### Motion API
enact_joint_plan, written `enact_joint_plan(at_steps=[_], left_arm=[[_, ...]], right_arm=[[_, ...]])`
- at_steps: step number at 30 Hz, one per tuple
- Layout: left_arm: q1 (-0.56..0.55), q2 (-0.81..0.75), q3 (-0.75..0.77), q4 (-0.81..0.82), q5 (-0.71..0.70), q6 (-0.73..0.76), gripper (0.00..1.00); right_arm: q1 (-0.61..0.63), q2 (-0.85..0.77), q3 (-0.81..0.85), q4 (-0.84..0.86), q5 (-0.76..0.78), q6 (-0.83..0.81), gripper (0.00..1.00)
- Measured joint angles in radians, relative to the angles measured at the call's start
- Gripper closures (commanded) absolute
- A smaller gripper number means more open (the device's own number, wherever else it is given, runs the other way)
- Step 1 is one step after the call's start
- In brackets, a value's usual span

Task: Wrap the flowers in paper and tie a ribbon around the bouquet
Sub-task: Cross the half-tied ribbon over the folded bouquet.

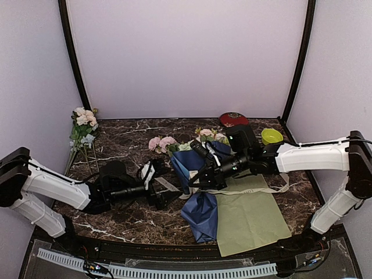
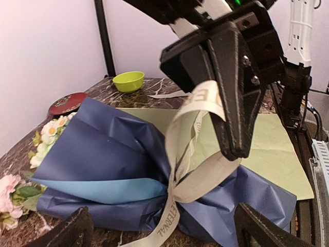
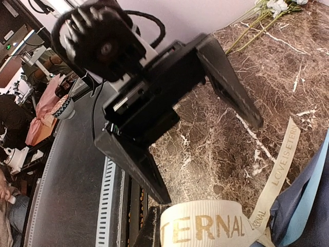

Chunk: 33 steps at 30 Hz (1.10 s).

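The bouquet lies on the table, its flowers point(image 1: 200, 135) bundled in dark blue paper point(image 1: 200, 215) with a lighter blue fold point(image 2: 108, 189). A beige lettered ribbon point(image 2: 177, 206) is crossed round the paper's waist. One loop of it rises to my right gripper point(image 2: 232, 146), which is shut on the ribbon point(image 3: 211, 226). My left gripper point(image 1: 167, 189) stands wide open just left of the bouquet, its fingertips point(image 2: 69, 231) either side of the ribbon's crossing and touching nothing. In the right wrist view the open left gripper point(image 3: 205, 149) faces me.
A yellow-green sheet point(image 1: 250, 215) lies under and right of the bouquet. A green bowl point(image 1: 271, 136) and a red tin point(image 1: 233, 120) sit at the back right. Spare flowers point(image 1: 84, 125) stand at the back left, and the bouquet's pink roses point(image 1: 161, 142) lie behind the left gripper.
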Motion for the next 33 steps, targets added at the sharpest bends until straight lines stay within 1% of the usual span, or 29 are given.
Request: enact_joint_plan(at_steps=[2,6,7,9,11,13,14,15,16,19,21,23,25,26,27,28,29,32,33], left_arm=[[0.000,0.085,0.007,0.082,0.051,0.021,0.01],[-0.007,0.240,0.079,0.152,0.138,0.049,0.01],[-0.010,0.268,0.095,0.174,0.151,0.053,0.03],[-0.013,0.299,0.113,0.207,0.167,0.055,0.10],[-0.016,0.322,0.136,0.220,0.167,0.055,0.29],[-0.018,0.347,0.169,0.222,0.162,0.038,0.53],[-0.018,0.358,0.181,0.227,0.155,0.037,0.61],[-0.019,0.364,0.185,0.233,0.151,0.026,0.67],[-0.019,0.369,0.184,0.245,0.145,0.023,0.72],[-0.020,0.377,0.183,0.269,0.139,0.011,0.77],[-0.020,0.381,0.184,0.271,0.140,0.007,0.85],[-0.020,0.388,0.184,0.272,0.140,-0.001,0.99],[-0.020,0.393,0.184,0.272,0.142,-0.008,1.00],[-0.021,0.394,0.184,0.272,0.143,-0.007,1.00],[-0.021,0.394,0.184,0.273,0.144,-0.009,1.00],[-0.021,0.394,0.184,0.273,0.145,-0.010,1.00],[-0.021,0.394,0.184,0.273,0.144,-0.011,1.00],[-0.021,0.395,0.184,0.273,0.138,-0.011,1.00],[-0.021,0.395,0.184,0.273,0.135,-0.011,1.00]], right_arm=[[0.000,-0.003,-0.003,0.008,0.006,0.006,1.00],[0.000,-0.004,-0.006,0.020,0.018,0.019,1.00],[0.000,-0.004,-0.006,0.023,0.020,0.021,1.00],[-0.001,-0.004,-0.006,0.027,0.022,0.024,1.00],[-0.001,-0.004,-0.006,0.031,0.025,0.027,1.00],[-0.001,-0.004,-0.006,0.032,0.027,0.029,1.00],[-0.001,-0.004,-0.006,0.032,0.028,0.030,1.00],[-0.001,-0.004,-0.006,0.032,0.030,0.031,1.00],[-0.001,-0.004,-0.006,0.032,0.032,0.031,1.00],[-0.004,-0.005,-0.008,0.032,0.037,0.033,1.00],[-0.007,-0.006,-0.008,0.032,0.040,0.034,1.00],[-0.010,-0.009,-0.008,0.032,0.042,0.035,1.00],[-0.011,-0.010,-0.008,0.032,0.047,0.037,1.00],[-0.012,-0.011,-0.009,0.032,0.051,0.040,0.95],[-0.013,-0.015,-0.013,0.031,0.062,0.043,0.84],[-0.013,-0.021,-0.016,0.029,0.069,0.050,0.75],[-0.015,-0.027,-0.019,0.024,0.081,0.058,0.71],[-0.021,-0.061,-0.023,-0.015,0.149,0.072,0.46],[-0.024,-0.079,-0.023,-0.037,0.188,0.076,0.40]])
